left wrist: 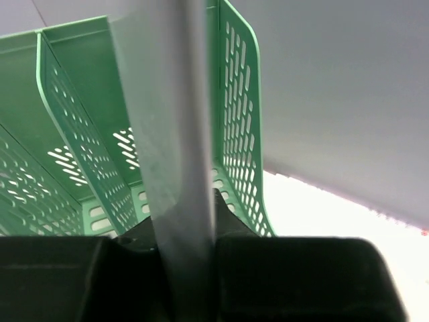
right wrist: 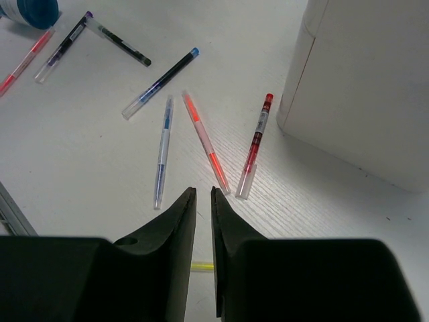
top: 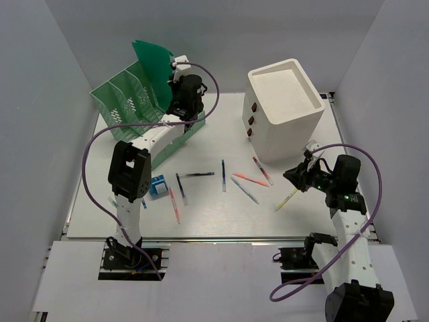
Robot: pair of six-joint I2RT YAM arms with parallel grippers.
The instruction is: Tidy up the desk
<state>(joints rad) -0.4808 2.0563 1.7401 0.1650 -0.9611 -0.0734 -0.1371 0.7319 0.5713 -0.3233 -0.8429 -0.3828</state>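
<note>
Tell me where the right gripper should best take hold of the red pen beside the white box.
Probably at mid-barrel, coming straight down from above: the red pen lies flat on the desk, with free space on both sides. The fingers should close across its width, away from the white box.

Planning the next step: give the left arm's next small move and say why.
Probably lower the green folder into a slot of the green file rack and release it. The left gripper clamps the sheet upright just above the rack's dividers, so it seems lined up for insertion.
</note>
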